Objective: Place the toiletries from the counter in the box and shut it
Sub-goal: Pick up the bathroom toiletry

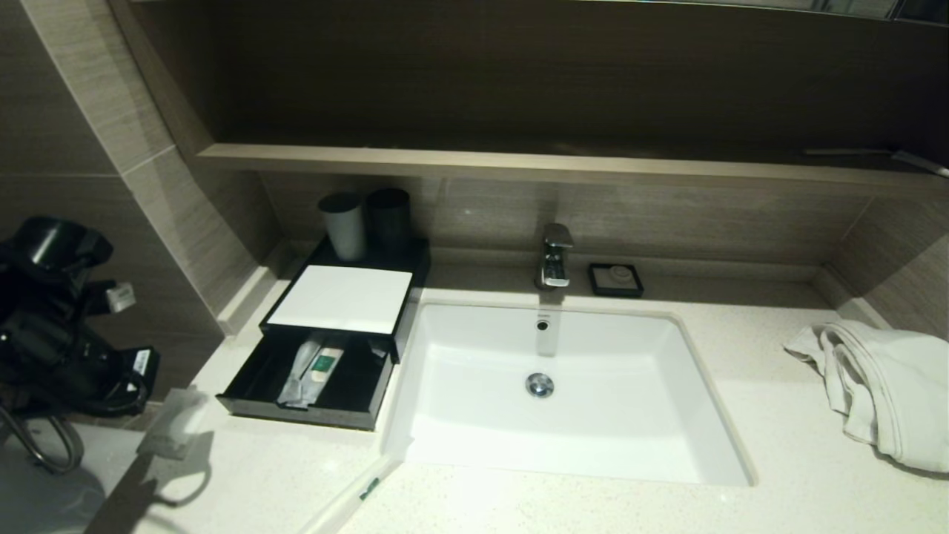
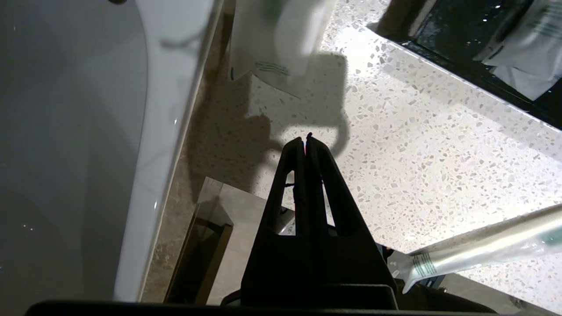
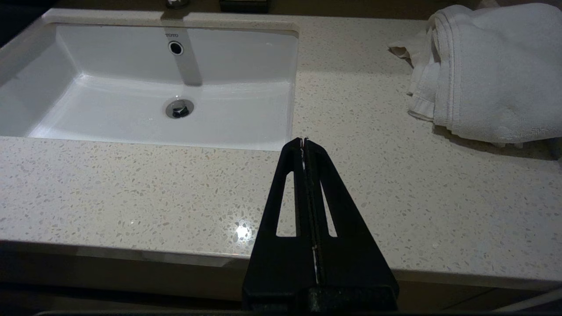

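Observation:
The black box [image 1: 337, 297] with a white top panel stands at the counter's back left. Its front drawer [image 1: 245, 386] is pulled open and holds long translucent sachets [image 1: 315, 367] with green marks. A squarish clear packet [image 1: 174, 424] lies on the counter [image 1: 519, 504] by its left edge; it also shows in the left wrist view [image 2: 276, 41]. A long sachet [image 1: 348, 500] lies at the front near the basin's corner and shows in the left wrist view [image 2: 483, 250]. My left gripper [image 2: 306, 139] is shut and empty above the counter, apart from both. My right gripper [image 3: 304, 141] is shut and empty.
The white basin [image 1: 712, 452] is sunk in the middle of the counter, with a tap [image 1: 554, 256] and a black soap dish [image 1: 615, 279] behind. Two cups [image 1: 343, 225] stand behind the box. A white towel [image 1: 882, 386] lies at the right. My left arm [image 1: 59, 334] hangs off the counter's left end.

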Controlling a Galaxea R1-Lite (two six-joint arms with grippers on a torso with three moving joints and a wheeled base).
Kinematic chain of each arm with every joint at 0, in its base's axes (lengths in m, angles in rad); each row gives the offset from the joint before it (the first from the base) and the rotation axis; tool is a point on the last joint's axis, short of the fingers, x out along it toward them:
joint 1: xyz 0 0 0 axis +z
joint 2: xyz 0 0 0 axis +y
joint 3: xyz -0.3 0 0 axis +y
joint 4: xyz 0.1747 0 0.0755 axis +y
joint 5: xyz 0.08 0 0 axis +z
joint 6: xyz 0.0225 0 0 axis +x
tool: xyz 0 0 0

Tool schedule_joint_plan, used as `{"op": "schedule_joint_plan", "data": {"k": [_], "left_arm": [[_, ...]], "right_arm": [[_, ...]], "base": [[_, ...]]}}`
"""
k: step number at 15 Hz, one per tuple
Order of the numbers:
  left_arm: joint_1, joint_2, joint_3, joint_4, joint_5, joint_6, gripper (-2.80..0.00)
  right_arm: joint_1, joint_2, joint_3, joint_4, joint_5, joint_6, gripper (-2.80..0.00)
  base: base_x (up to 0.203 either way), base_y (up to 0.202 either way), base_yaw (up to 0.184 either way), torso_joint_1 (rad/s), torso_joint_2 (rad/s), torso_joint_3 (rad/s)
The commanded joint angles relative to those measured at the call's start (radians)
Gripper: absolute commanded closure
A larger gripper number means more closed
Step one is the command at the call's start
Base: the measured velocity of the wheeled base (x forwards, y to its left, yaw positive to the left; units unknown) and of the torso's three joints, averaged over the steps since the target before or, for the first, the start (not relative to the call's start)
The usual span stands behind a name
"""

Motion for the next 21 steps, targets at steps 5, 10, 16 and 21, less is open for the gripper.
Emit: {"op": "schedule_joint_plan", "data": {"k": [5,10,16,21], "left_arm": [[0.059,0.023,0.030,-0.041,-0.032,0.003,0.00],[0.062,0.114,0.030,-0.072,-0.044,0.002,0.00],[0.063,0.161,0.032,-0.099,-0.070,0.003,0.00],[0.072,0.232,0.054,-0.195,-0.069,0.005,0.00]], "right_arm": [[0.000,0.000,0.000,0.000,0.002,0.000,0.00],[0.000,0.000,0.000,0.000,0.000,0.000,0.00],[0.000,0.000,0.000,0.000,0.000,0.000,0.00],[0.000,0.000,0.000,0.000,0.000,0.000,0.00]], "base": [[0.000,0.000,0.000,0.000,0.00,0.000],[0.000,0.000,0.000,0.000,0.00,0.000],[0.000,0.000,0.000,0.000,0.00,0.000],[0.000,0.000,0.000,0.000,0.00,0.000]]}}
